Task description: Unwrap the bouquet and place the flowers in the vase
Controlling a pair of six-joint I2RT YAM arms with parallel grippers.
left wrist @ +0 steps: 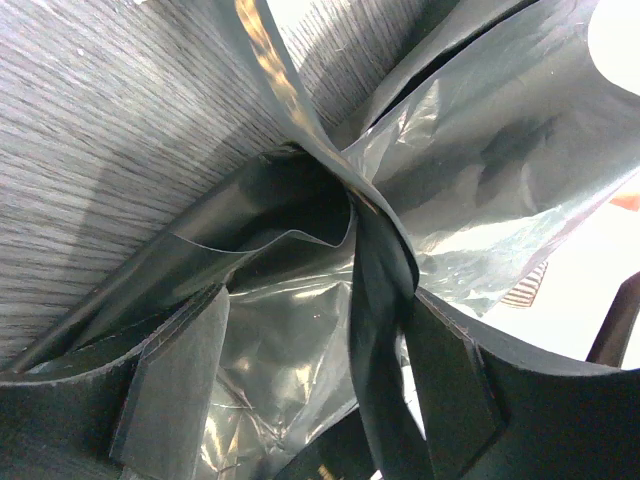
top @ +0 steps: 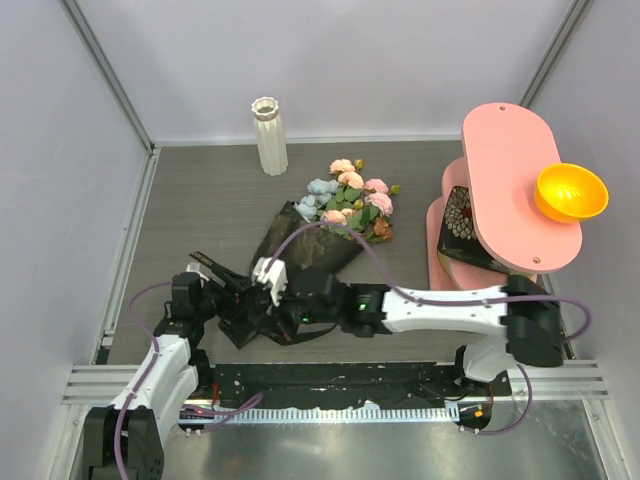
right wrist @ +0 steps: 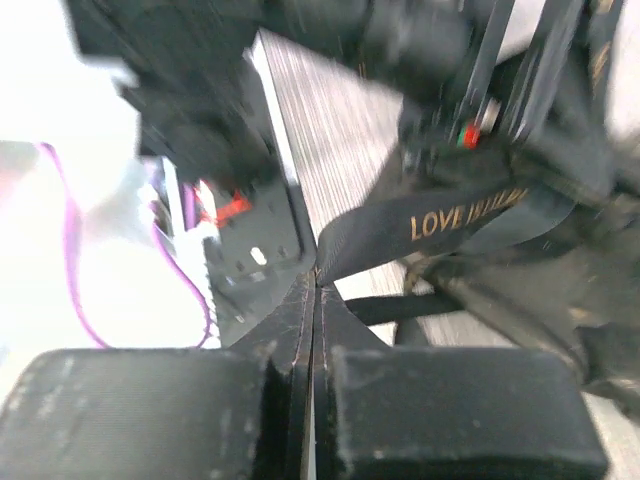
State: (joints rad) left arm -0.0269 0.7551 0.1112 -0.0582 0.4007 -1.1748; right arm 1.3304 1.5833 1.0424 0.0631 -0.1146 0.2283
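Observation:
The bouquet lies on the table, its flowers (top: 350,195) pointing toward the back and its black paper cone (top: 305,245) narrowing toward me. The white ribbed vase (top: 269,135) stands upright at the back, apart from both arms. My left gripper (top: 228,283) is open at the cone's tied neck. In the left wrist view, shiny black wrap (left wrist: 300,330) and a ribbon strand (left wrist: 380,330) sit between its fingers (left wrist: 170,390). My right gripper (right wrist: 317,285) is shut, pinching the end of the black ribbon (right wrist: 440,220), which has gold lettering. It reaches in from the right (top: 262,292).
A pink three-level stand (top: 510,180) holding an orange bowl (top: 571,192) fills the right side, with a dark patterned object (top: 462,225) beneath it. Grey walls close in the table on the left, back and right.

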